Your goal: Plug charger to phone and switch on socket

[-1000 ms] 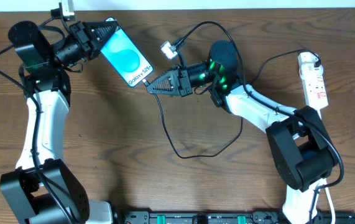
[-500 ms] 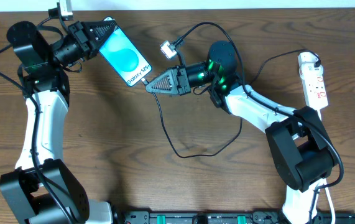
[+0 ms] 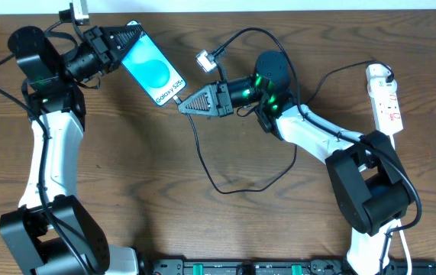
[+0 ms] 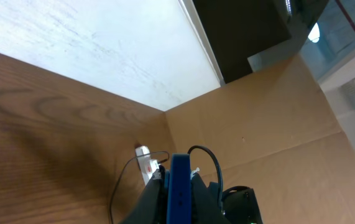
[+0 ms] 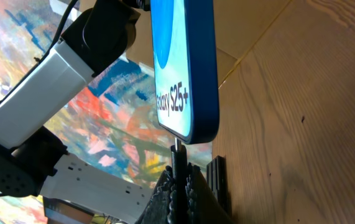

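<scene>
My left jaws clamp the phone (image 3: 155, 70) by its far-left end, screen up, above the tabletop (image 3: 202, 229). My right jaws pinch the charger (image 3: 199, 149) tip at the phone's near edge. The socket (image 3: 385, 98) lies far right.

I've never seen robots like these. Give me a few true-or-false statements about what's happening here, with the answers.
1. The left gripper holds the phone. True.
2. The phone's screen is dark. False: it is lit bright blue, with dark lettering.
3. The right gripper holds the charger tip at the phone's bottom edge. True.
4. The socket lies right next to the phone. False: it lies far off to the right, apart from the phone.
5. The right gripper is open and empty. False: it is shut on the charger.
</scene>
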Available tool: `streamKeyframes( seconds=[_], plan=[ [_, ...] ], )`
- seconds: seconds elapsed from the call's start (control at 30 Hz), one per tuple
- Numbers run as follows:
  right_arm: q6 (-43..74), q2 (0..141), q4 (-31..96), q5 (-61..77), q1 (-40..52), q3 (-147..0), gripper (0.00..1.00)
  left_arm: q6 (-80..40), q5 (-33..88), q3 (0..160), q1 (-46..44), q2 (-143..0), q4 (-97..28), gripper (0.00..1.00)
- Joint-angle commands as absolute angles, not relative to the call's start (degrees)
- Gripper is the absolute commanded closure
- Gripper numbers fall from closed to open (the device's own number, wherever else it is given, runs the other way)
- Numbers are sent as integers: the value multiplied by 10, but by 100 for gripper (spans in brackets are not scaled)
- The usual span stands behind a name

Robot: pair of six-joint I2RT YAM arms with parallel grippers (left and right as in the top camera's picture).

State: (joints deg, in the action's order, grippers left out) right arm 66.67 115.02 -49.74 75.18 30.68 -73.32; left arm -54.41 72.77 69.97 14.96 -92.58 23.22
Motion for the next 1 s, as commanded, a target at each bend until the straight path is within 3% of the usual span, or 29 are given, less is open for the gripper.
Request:
streamKeyframes(
  seconds=[0.0,0.97],
  plan=[
    [673,1152,-502,678,301,-740,99,-531,787,703,143,-925,232,92],
    [718,1152,-508,655,312,-740,99,-531,793,703,143,-925,232,93]
  ],
)
